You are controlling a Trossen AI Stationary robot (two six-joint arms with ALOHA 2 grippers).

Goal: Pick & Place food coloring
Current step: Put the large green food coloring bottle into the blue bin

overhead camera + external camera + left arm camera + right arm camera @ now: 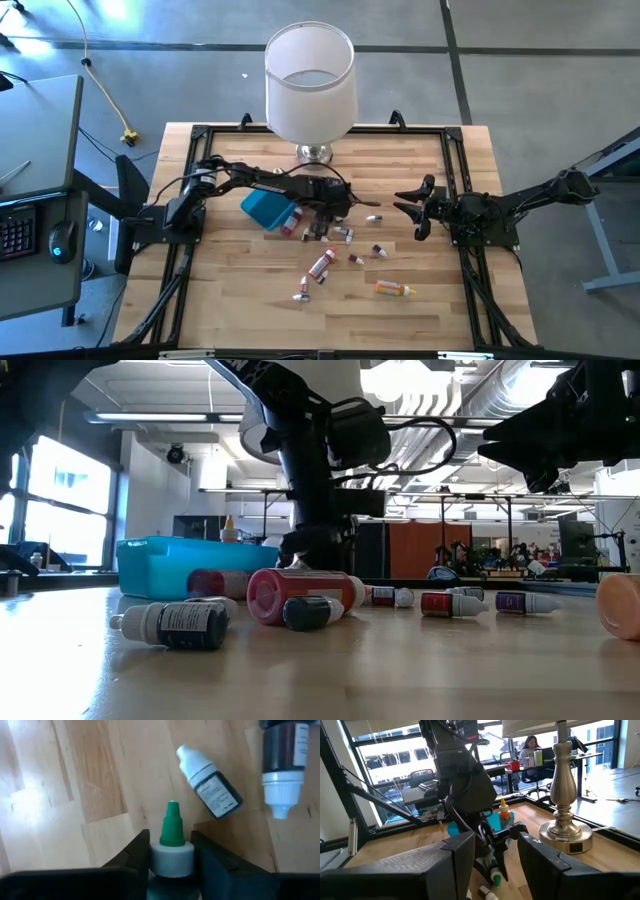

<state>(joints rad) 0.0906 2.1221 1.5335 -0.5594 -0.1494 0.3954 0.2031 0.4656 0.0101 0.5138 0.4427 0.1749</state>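
Closing our left gripper on the green-tipped, white-collared dropper bottle beside the blue plastic tray, we should centre both fingers on its body before lifting, lest it slip. Our right gripper waits spread, well apart.

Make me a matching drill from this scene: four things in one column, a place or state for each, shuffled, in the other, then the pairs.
1. left gripper
2. right gripper
3. blue tray
4. lamp

A. open, off the table, right side
B. at the table's far edge
C. around a green-tipped bottle
D. beside the bottle pile, on its left

1-C, 2-A, 3-D, 4-B
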